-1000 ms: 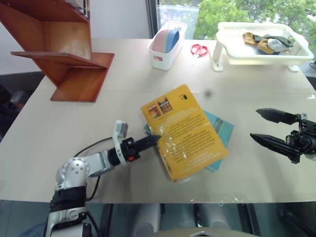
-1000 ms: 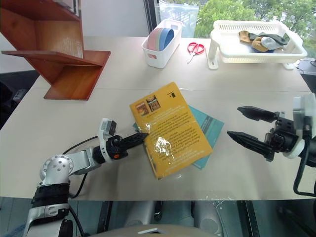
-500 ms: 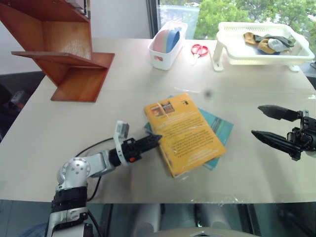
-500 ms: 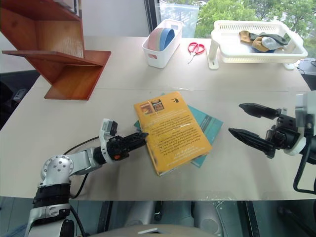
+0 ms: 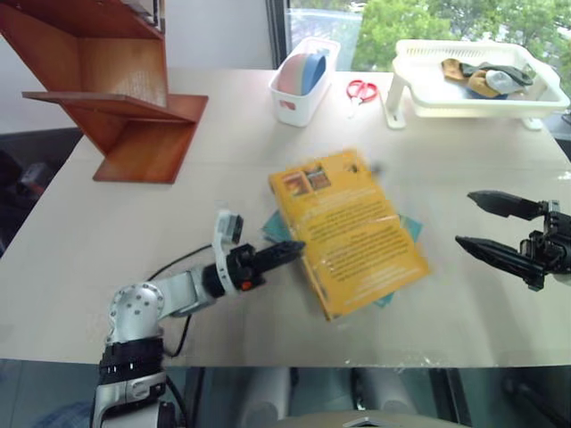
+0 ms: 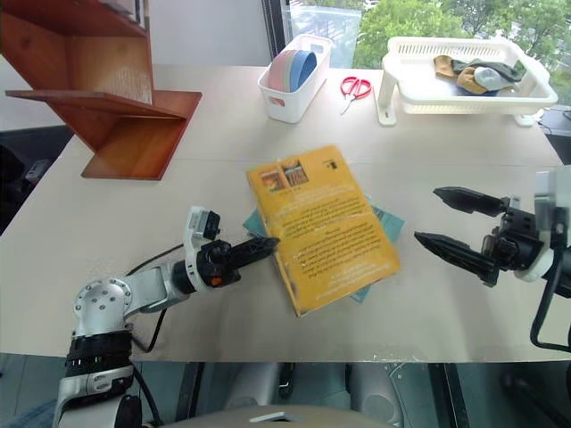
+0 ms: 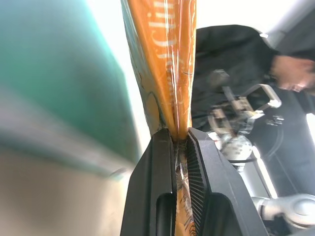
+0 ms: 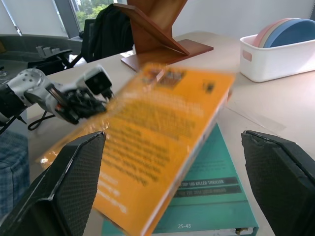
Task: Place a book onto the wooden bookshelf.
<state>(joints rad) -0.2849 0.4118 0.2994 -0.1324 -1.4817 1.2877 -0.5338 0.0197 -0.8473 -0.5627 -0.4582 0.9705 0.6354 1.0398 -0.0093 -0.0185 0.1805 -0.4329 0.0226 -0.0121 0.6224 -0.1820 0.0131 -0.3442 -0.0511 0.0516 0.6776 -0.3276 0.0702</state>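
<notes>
The yellow-orange book (image 5: pixel 349 231) hangs tilted just above the table's middle, over a thinner teal book (image 5: pixel 407 230). My left gripper (image 5: pixel 293 249) is shut on the yellow book's left edge; in the left wrist view its fingers (image 7: pixel 160 162) pinch the glossy cover (image 7: pixel 170 59). My right gripper (image 5: pixel 482 223) stands open to the right of both books, holding nothing. The wooden bookshelf (image 5: pixel 116 89) stands at the table's far left corner. The right wrist view shows the book (image 8: pixel 152 132) lifted over the teal book (image 8: pixel 211 196).
A white bin (image 5: pixel 303 80) with plates stands at the back centre, red scissors (image 5: pixel 360 89) beside it. A white basket (image 5: pixel 473 76) with cloths sits at the back right. A person in dark clothes (image 7: pixel 275 88) shows in the left wrist view.
My left gripper has shut on the yellow book's edge and lifted it up off the teal book. The right gripper has kept still.
</notes>
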